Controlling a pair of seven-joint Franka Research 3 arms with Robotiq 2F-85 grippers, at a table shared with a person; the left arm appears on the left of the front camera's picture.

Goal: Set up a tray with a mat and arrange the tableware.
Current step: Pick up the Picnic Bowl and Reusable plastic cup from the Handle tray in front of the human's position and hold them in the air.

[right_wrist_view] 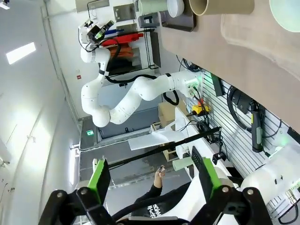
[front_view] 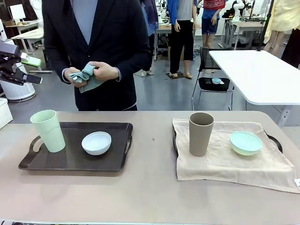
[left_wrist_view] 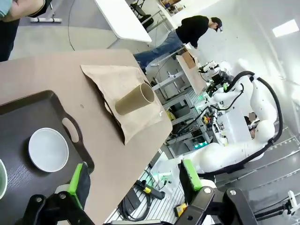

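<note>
We see little of the right tray [front_view: 277, 141]: a beige mat [front_view: 225, 164] covers it, and only the dark handle loops peek out at either side. The mat is soft, creased cloth, and its front edge lies on the table [front_view: 150, 197]. On it stand the brown cup [front_view: 200, 133], tall, tapered and matte, and the mint bowl [front_view: 245, 143], small, round and smooth, a little apart. The left tray [front_view: 117, 150] is bare, dark and rimmed. It holds the green cup [front_view: 48, 130] at its left end, hiding part of a handle, and the glossy white bowl [front_view: 96, 143] near the middle. The person's hands [front_view: 105, 71] bunch a blue-green cloth [front_view: 89, 80] whose shape we cannot make out. The left gripper [front_view: 36, 70], partly cut off at the picture's edge, hangs above the table, fingers apart and empty. The right gripper [right_wrist_view: 152, 178] is likewise spread with nothing between its pads, well clear of the tableware.
</note>
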